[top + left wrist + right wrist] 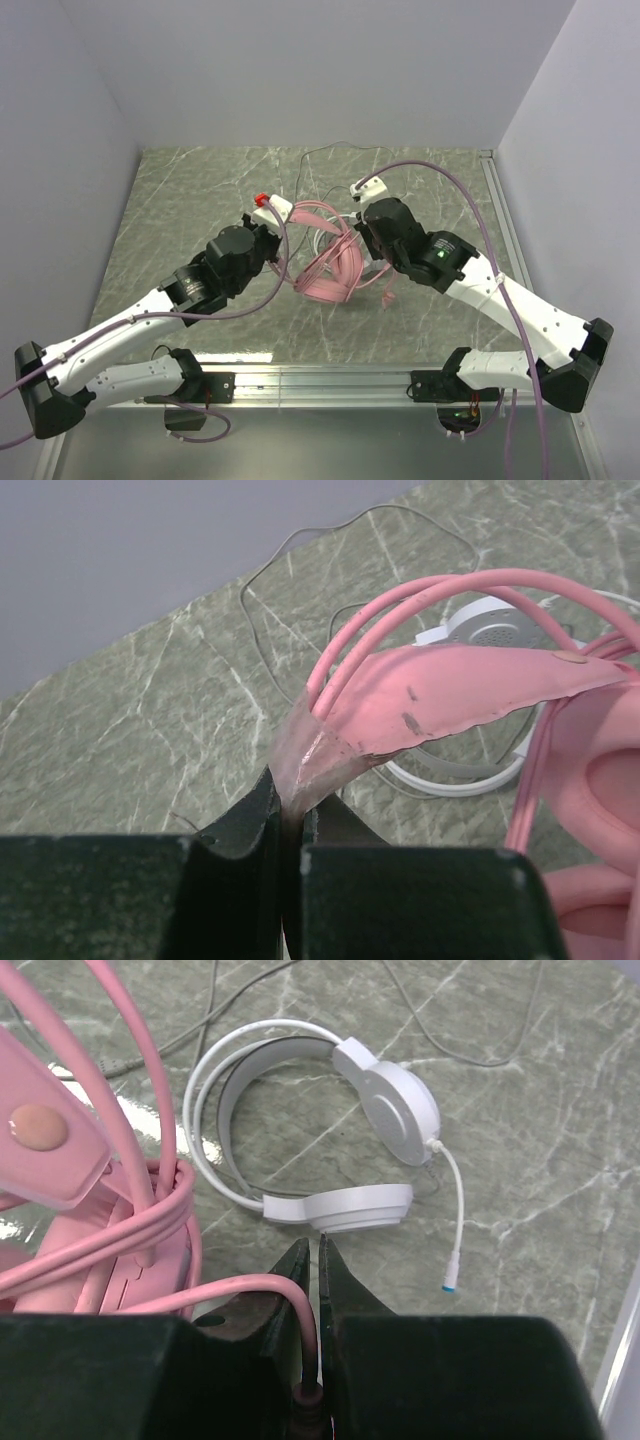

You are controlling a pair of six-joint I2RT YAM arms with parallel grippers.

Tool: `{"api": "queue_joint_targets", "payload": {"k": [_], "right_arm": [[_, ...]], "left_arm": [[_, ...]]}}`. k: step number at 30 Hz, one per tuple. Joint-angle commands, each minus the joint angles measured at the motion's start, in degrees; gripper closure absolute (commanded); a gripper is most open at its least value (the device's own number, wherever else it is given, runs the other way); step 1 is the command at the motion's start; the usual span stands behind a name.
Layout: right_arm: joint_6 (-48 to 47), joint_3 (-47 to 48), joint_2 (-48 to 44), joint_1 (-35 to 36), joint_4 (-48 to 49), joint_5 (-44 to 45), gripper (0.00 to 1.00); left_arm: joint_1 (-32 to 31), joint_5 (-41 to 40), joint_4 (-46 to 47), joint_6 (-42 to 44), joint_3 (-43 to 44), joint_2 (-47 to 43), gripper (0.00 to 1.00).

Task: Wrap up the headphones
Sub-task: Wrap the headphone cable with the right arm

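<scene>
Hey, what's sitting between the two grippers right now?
The pink headset, with loops of its pink cable over it. The top view shows it lying between the left gripper and the right gripper, close to both.

Comprises left arm (110, 337) and right arm (520, 305): white link shells, black joint housings, black base blocks. Carries a purple cable (430, 165) looped along each. Bears white wrist-camera mounts (367, 187), the left with a red tab (262, 198). Shows a green light (438, 255) on the right arm. Ends in left gripper (290, 800) and right gripper (312, 1260), both with dark tapered fingers.
</scene>
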Motion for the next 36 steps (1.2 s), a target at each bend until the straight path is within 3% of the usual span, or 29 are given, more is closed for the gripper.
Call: {"api": "queue_joint_targets", "payload": {"k": [1,13,15,21,27,34,36], "right_arm": [[0.4,0.2,-0.9,-5.1,6.1,9.7,0.87],[1.0,-1.9,1.1,-7.4,9.0,6.7,0.81],[1.2,-1.8,1.6,-8.0,9.3,6.3,0.88],[1.8,-2.6,1.9,-8.7,10.2,4.1,0.94],[2.3,-4.4,0.9,-10.5,12.2,0.5,0.74],[2.7,-8.5,-1.0,-13.1,17.5,-8.0,0.73],[3.1,-10.4,-1.9,-14.0,19.7,-11.6,0.69]], "left_arm": [[-0.7,10.4,-9.2,3.3,1.2,-4.3,1.00],[-0.7,13.6,-15.6,1.6,4.1,-5.5,1.00],[-0.7,13.3,-16.7,1.2,4.3,-5.5,1.00],[-0.6,12.6,-16.3,0.0,4.2,-6.8,1.00],[-0.6,12.0,-18.3,-1.4,6.6,-6.4,1.00],[-0.2,14.8,-18.5,-5.2,7.8,-6.5,1.00],[0.3,15.0,-18.5,-7.3,8.5,-6.0,1.00]]}}
